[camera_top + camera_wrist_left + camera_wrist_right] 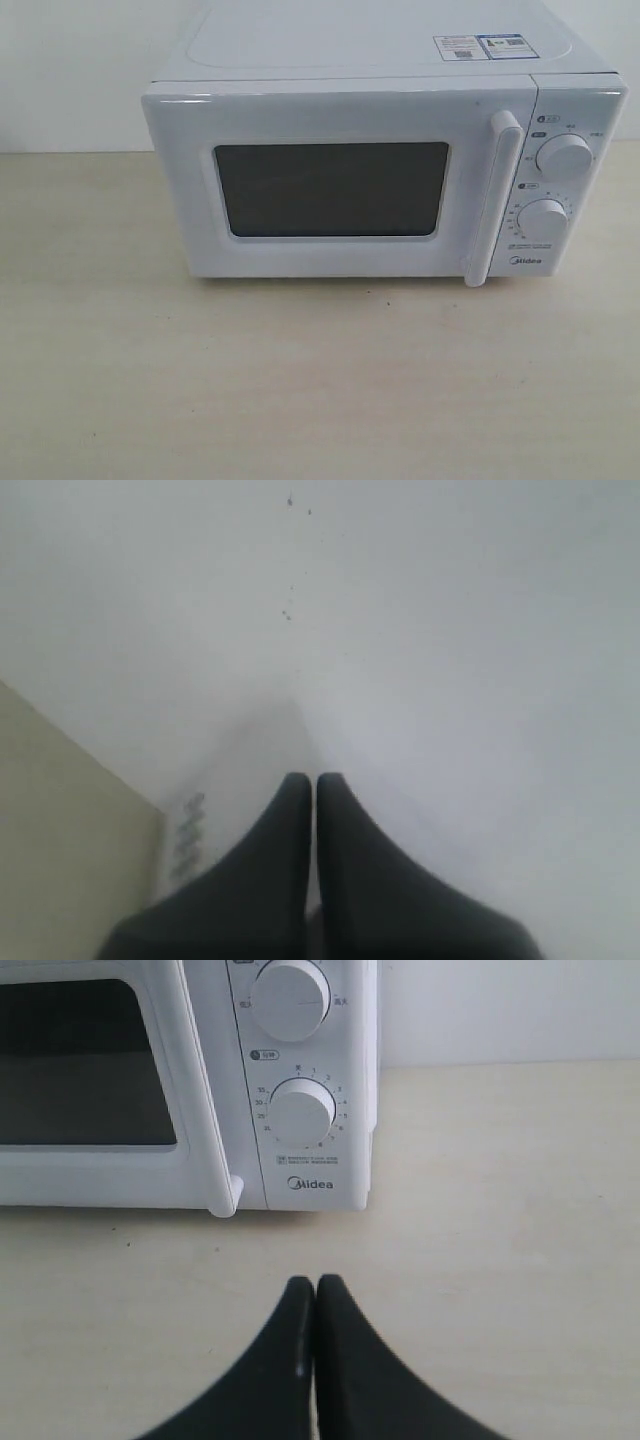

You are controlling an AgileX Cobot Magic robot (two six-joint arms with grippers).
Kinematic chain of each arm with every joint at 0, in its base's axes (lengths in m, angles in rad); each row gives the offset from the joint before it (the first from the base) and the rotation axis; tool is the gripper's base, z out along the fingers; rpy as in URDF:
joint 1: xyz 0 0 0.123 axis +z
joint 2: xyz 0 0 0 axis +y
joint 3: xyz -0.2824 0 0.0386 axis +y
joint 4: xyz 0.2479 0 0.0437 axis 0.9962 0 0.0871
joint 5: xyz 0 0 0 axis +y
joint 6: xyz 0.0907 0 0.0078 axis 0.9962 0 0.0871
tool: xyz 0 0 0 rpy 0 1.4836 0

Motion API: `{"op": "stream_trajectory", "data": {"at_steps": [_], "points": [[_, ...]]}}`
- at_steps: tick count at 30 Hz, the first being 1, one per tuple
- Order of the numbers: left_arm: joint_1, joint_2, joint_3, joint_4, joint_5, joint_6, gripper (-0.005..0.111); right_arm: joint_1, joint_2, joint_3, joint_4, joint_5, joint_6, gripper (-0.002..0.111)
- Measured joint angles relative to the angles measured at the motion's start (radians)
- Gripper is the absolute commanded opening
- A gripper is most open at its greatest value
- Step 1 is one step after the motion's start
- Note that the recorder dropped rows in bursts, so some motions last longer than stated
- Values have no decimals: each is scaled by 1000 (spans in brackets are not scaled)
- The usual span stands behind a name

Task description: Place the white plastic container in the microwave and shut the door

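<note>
The white microwave [380, 170] stands at the back of the table, its door [340, 190] closed, dark window facing me and long white handle [497, 200] at the right. The white plastic container shows in no view. My right gripper [316, 1285] is shut and empty above the table, in front of the microwave's [190, 1080] two dials. My left gripper [314, 780] is shut with nothing in it, close to a blurred white surface [420, 640]. Neither arm appears in the exterior view.
The pale wooden table [300, 380] stretches in front of the microwave. A white wall rises behind it. Stickers [480, 46] lie on the microwave's top. The right wrist view shows bare tabletop [500, 1210] to the right of the microwave.
</note>
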Motion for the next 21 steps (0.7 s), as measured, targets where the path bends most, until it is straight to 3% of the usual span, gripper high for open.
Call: {"op": "stream_trajectory", "data": {"at_steps": [2,4,6,12,21], "points": [[0,-24,53,381,-24,-37,4,0,0,0,0,0,0,0],[0,-48,100,626,-45,-46,4,0,0,0,0,0,0,0],[0,-57,106,758,-39,-25,4,0,0,0,0,0,0,0],[0,-60,109,864,92,-10,4,0,0,0,0,0,0,0],[0,-60,109,933,265,-469,4,0,0,0,0,0,0,0]]}}
